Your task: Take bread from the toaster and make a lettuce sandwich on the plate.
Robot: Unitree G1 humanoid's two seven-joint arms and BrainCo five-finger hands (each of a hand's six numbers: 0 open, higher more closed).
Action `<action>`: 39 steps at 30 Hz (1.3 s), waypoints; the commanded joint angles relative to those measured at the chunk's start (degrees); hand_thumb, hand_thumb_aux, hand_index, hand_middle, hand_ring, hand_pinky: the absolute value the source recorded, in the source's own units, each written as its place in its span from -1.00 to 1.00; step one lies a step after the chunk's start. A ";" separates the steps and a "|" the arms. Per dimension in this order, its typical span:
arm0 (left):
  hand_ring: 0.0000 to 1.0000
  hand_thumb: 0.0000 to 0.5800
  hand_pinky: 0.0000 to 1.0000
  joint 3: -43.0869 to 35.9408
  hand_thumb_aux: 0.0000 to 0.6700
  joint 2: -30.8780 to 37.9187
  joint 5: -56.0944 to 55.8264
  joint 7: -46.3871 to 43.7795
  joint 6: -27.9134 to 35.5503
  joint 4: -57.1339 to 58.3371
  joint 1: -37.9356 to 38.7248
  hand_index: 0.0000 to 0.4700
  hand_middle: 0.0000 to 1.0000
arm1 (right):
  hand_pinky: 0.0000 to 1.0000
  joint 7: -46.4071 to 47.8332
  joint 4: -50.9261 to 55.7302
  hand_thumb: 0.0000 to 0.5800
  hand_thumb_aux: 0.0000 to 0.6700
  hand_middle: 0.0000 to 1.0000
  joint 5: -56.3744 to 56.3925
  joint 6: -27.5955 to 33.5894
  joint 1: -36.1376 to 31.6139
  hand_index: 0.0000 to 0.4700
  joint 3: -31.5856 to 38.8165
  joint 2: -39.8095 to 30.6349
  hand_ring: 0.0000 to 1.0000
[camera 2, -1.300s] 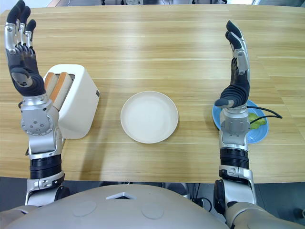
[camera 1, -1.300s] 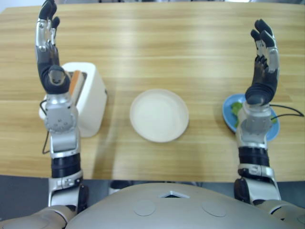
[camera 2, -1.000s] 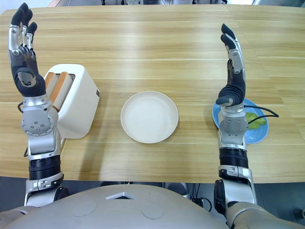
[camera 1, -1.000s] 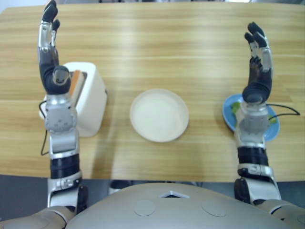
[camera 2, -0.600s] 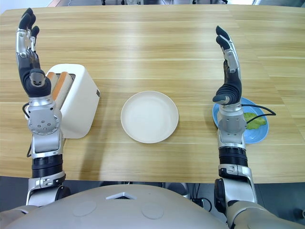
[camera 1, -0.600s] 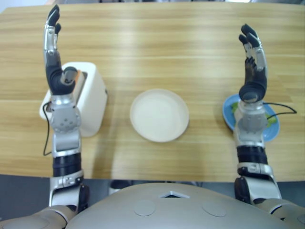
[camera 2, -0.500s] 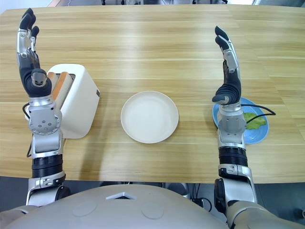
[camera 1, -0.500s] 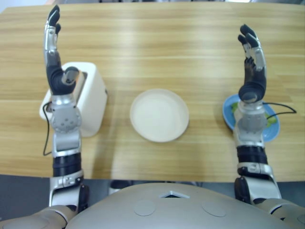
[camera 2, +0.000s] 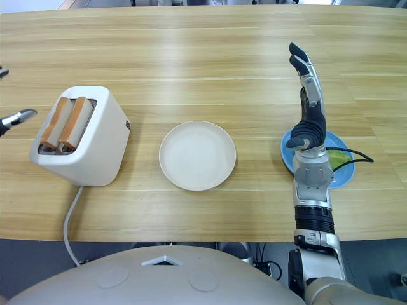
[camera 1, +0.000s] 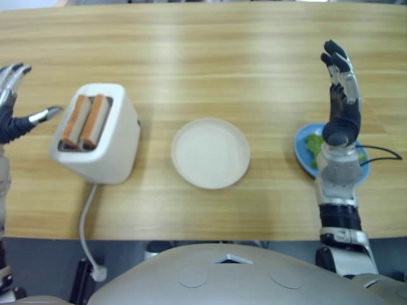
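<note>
A white toaster (camera 1: 102, 135) stands at the table's left with two slices of bread (camera 1: 88, 120) upright in its slots. An empty cream plate (camera 1: 210, 152) lies at the centre. A blue plate (camera 2: 292, 152) at the right carries green lettuce (camera 2: 340, 158), partly hidden behind my right forearm. My left hand (camera 1: 14, 109) is at the far left edge, beside the toaster and apart from it, fingers spread and holding nothing. My right hand (camera 1: 341, 95) is raised over the blue plate, fingers straight and pointing away, empty.
The toaster's white cord (camera 1: 86, 222) trails off the table's near edge. A dark cable (camera 2: 356, 151) runs across the blue plate. The far half of the wooden table (camera 1: 203, 44) is bare.
My left arm has swung out to the left, away from in front of the toaster, uncovering both bread slices. My right hand has stayed over the blue plate, open.
</note>
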 commanded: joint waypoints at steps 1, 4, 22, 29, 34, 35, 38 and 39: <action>-1.00 -1.00 -1.00 -2.82 -1.00 1.63 2.52 -4.31 2.74 -0.62 3.36 -1.00 -1.00 | -1.00 0.58 -1.58 -1.00 -1.00 -1.00 -0.02 0.71 0.61 -1.00 0.32 -0.15 -1.00; -1.00 -1.00 -1.00 -5.64 -1.00 1.64 2.95 -6.83 4.41 -1.51 4.35 -1.00 -1.00 | -1.00 0.59 -2.41 -1.00 -1.00 -1.00 0.25 0.90 1.15 -1.00 -0.23 -0.42 -1.00; -1.00 0.53 -1.00 -11.50 0.03 2.75 2.77 -11.05 8.21 -2.24 3.96 0.01 -1.00 | -1.00 0.52 -3.63 -1.00 -1.00 -1.00 0.71 1.33 2.96 -1.00 -1.02 -1.03 -1.00; -1.00 0.80 -1.00 -12.56 0.37 3.30 2.25 -12.58 8.03 -3.26 5.39 0.34 -1.00 | -1.00 0.50 -3.85 -1.00 -1.00 -1.00 0.98 1.39 3.45 -1.00 -1.19 -1.27 -1.00; -1.00 1.00 -1.00 -12.95 1.00 3.07 0.42 -14.35 7.90 -4.77 6.10 0.96 -1.00 | -1.00 0.54 -4.29 -1.00 -1.00 -1.00 1.21 1.61 3.91 -1.00 -1.30 -1.37 -1.00; -1.00 1.00 -1.00 -13.10 1.00 3.08 0.17 -14.62 7.87 -5.08 6.18 0.96 -1.00 | -1.00 0.54 -4.46 -1.00 -1.00 -1.00 1.29 1.64 4.04 -1.00 -1.35 -1.40 -1.00; -1.00 1.00 -1.00 -13.72 1.00 2.89 -0.51 -15.19 7.82 -5.65 6.03 0.96 -1.00 | -1.00 0.54 -4.87 -1.00 -1.00 -1.00 1.37 1.84 4.30 -1.00 -1.45 -1.44 -1.00; -1.00 1.00 -1.00 -13.97 1.00 2.68 -0.82 -15.31 7.92 -5.84 5.72 0.96 -1.00 | -1.00 0.54 -4.89 -1.00 -1.00 -1.00 1.35 1.91 4.28 -1.00 -1.43 -1.42 -1.00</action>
